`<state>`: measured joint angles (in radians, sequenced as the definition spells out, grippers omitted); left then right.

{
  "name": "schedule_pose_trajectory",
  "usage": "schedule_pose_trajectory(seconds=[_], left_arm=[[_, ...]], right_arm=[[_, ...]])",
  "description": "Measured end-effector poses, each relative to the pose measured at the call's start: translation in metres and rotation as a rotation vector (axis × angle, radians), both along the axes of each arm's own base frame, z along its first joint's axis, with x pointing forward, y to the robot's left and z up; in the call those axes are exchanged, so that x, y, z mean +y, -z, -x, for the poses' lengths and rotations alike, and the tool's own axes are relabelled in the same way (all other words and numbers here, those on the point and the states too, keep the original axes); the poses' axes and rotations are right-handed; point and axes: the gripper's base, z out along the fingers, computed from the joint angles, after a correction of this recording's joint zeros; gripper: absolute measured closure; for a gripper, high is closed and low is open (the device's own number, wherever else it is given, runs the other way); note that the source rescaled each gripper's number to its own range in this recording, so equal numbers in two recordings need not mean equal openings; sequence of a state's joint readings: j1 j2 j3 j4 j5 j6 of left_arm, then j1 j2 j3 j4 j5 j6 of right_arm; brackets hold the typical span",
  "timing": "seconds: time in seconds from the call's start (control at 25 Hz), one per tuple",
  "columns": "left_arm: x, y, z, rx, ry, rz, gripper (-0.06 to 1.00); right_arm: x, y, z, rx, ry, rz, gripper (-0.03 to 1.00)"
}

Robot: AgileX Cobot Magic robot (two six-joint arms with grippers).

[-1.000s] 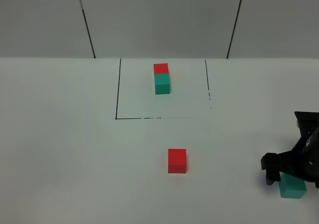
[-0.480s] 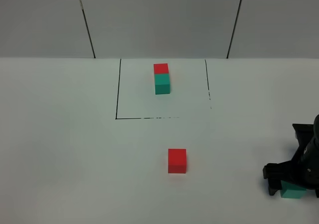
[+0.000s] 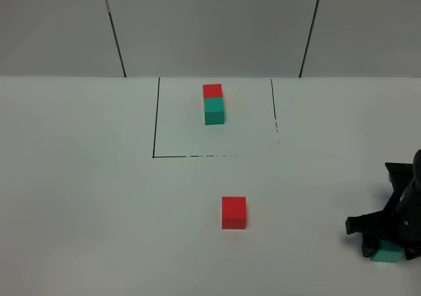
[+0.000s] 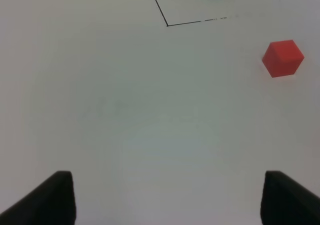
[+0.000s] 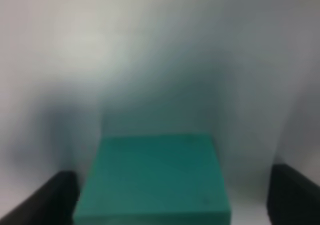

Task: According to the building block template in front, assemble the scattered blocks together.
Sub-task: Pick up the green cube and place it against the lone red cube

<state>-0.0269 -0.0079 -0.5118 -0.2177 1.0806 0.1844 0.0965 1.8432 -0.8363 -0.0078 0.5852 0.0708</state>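
Your right gripper (image 3: 387, 241) stood low over the teal cube (image 3: 387, 252), far out on the right of the table (image 3: 79, 197) and close to its near edge. The wrist picture was blurred, but it showed the jaws spread to either side of the cube. One finger (image 5: 52, 197) was close against a face, and a strip of bare table lay between the cube and the other. The cube sat off-centre in the gap, so a closing stroke could have shoved it sideways or twisted it before both pads bit, leaving a corner grip likely to slip on the lift.

Your left gripper (image 4: 167, 200) hung over bare table with its jaws apart and nothing between them.

The red cube (image 3: 233, 212) lay well apart from the teal one, near the middle and on the near side of the black outline (image 3: 155, 118). A hard approach could have knocked this loose cube out of line when you brought the two together.

Neither cube had a long axis of its own, since all sides looked equal. Both sat roughly square to the table edges. The template (image 3: 213, 103) set the direction: its long axis ran far to near, with red at the far end and teal at the near end. The teal cube therefore belonged against the red cube's near face, flush and untwisted.
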Motion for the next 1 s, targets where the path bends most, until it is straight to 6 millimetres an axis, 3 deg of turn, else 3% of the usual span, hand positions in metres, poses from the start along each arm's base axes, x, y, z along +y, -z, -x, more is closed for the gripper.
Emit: schedule_pose_trajectory(seconds=[0.08, 0.28, 0.4, 0.56, 0.72, 0.84, 1.0], left_arm=[[0.000, 0.000, 0.000, 0.000, 0.000, 0.000, 0.35], [0.000, 0.000, 0.000, 0.000, 0.000, 0.000, 0.35], [0.000, 0.000, 0.000, 0.000, 0.000, 0.000, 0.35], [0.000, 0.000, 0.000, 0.000, 0.000, 0.000, 0.35], [0.000, 0.000, 0.000, 0.000, 0.000, 0.000, 0.35], [0.000, 0.000, 0.000, 0.000, 0.000, 0.000, 0.35], [0.000, 0.000, 0.000, 0.000, 0.001, -0.001, 0.35]], right_arm=[[0.000, -0.001, 0.000, 0.007, 0.000, 0.001, 0.97], [-0.001, -0.009, 0.003, 0.016, -0.062, 0.010, 0.94], [0.004, -0.034, -0.002, -0.046, -0.166, 0.017, 0.94], [0.031, -0.069, -0.017, -0.107, -0.525, 0.047, 0.94], [0.069, -0.087, -0.024, -0.144, -0.989, 0.092, 0.94], [0.092, -0.091, -0.032, -0.131, -1.204, 0.130, 0.94], [0.111, -0.079, -0.050, -0.007, -1.319, 0.169, 0.94]])
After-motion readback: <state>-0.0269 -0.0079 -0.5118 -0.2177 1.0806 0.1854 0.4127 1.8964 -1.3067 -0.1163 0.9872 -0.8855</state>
